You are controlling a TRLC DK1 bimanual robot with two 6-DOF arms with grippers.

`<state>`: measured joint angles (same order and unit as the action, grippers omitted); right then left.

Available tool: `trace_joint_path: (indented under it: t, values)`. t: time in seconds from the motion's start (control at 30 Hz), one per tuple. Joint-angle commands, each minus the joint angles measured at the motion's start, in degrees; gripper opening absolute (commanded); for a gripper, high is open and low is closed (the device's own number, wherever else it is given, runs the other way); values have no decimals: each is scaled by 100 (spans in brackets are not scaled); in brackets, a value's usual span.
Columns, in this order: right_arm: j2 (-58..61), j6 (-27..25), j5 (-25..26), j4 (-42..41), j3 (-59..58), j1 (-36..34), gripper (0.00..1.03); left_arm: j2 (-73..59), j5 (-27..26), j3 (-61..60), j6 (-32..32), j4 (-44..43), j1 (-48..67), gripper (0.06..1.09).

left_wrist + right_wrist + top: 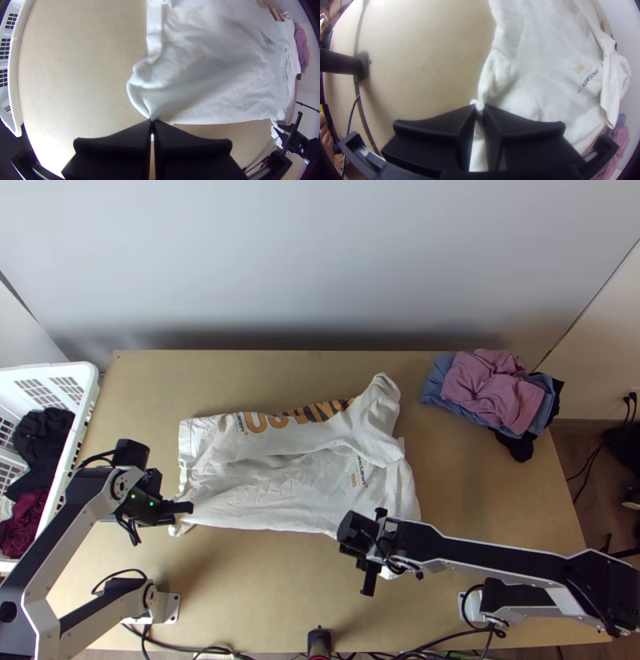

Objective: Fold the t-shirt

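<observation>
With twelve at the table's far edge, the white cloth t-shirt with orange and black lettering (272,488) lies around the middle of the light wooden table (136,388). It is broadly spread but wrinkled, partly doubled over itself, its large lettering running along the shirt's eleven-to-one o'clock side. A loose white flap points to one o'clock, and a smaller dark print shows on the cloth toward three.

The left gripper (170,512) is at the shirt's eight o'clock corner. Its flat black fingers (133,136) are pressed together on a gathered bit of the white edge, and a scrap of cloth peeks out beyond the pinch. The right gripper (373,558) is at the shirt's near edge, between four and five o'clock. Its claw is nipped nearly closed on a bunched fold of that edge, with more white fabric passing between the fingers (436,128) and out on the other side.

At two o'clock on the table sits a loose pile of cloth, a dusky pink garment (490,390) on top of a blue one (433,390), with a black one (514,446) beneath. Toward nine o'clock, beside the table, stands a white plastic basket with slotted walls (90,380), holding black clothing (42,440) and dark red clothing (22,524).
</observation>
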<state>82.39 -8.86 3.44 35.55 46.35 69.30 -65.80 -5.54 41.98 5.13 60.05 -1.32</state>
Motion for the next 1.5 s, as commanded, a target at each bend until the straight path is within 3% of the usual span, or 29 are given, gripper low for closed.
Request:
trace_joint_path:
  t: [0.0,0.23,0.57,1.0,1.47]
  values:
    - [-241,-37,157,40,-3,-241,3,59,0,12,-3,33,-8,9]
    - [-786,-107,157,883,639,-1393,3,349,0,74,-47,165,-8,9]
    - [-1313,-239,148,1516,1236,-2201,3,665,53,610,-117,376,62,9]
    - [-1331,-362,148,1604,1843,-2667,3,1052,290,1049,-310,481,334,9]
    - [-452,-995,148,1200,2572,-3089,3,1148,791,1129,-644,217,413,9]
